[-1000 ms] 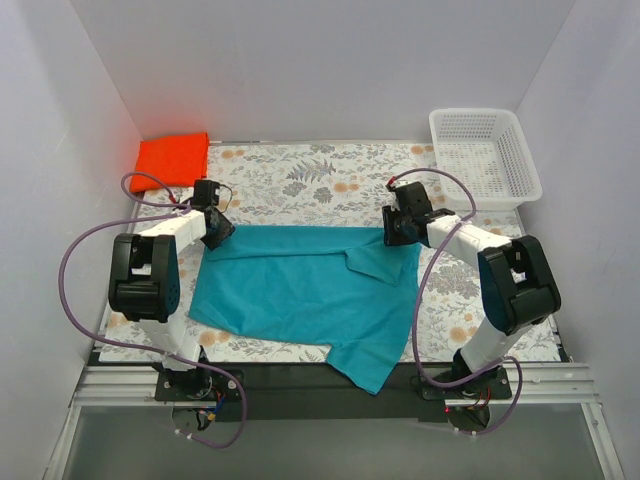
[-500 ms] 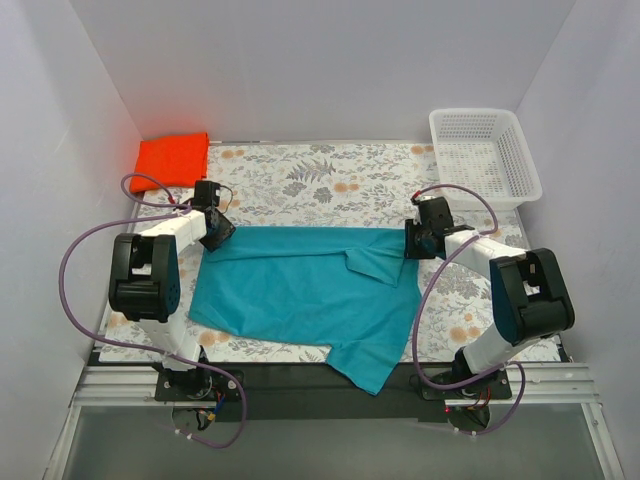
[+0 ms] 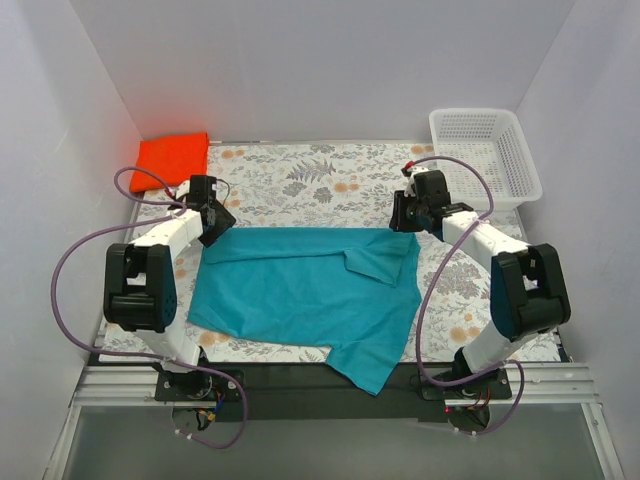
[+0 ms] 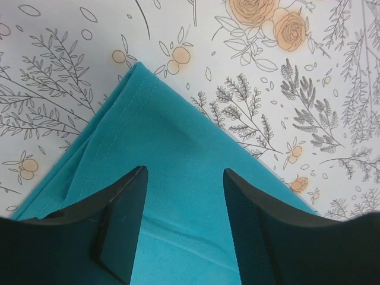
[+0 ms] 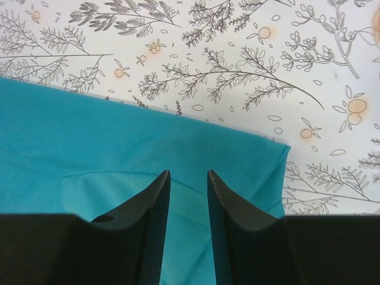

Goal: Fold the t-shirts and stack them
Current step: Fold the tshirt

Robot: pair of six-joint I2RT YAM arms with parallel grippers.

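The tabletop (image 3: 300, 175) carries the teal t-shirt (image 3: 300, 285), spread flat at centre for folding. The orange-red t-shirt (image 3: 173, 158) lies folded far left, probably as the stack base. The left gripper (image 4: 184, 171) and right gripper (image 5: 187, 173) hover over the teal far corners, jaws apart, holding nothing

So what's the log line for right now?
teal shirt: spread out | orange shirt: folded, far left | left pincer: open over teal corner | right pincer: open over teal edge
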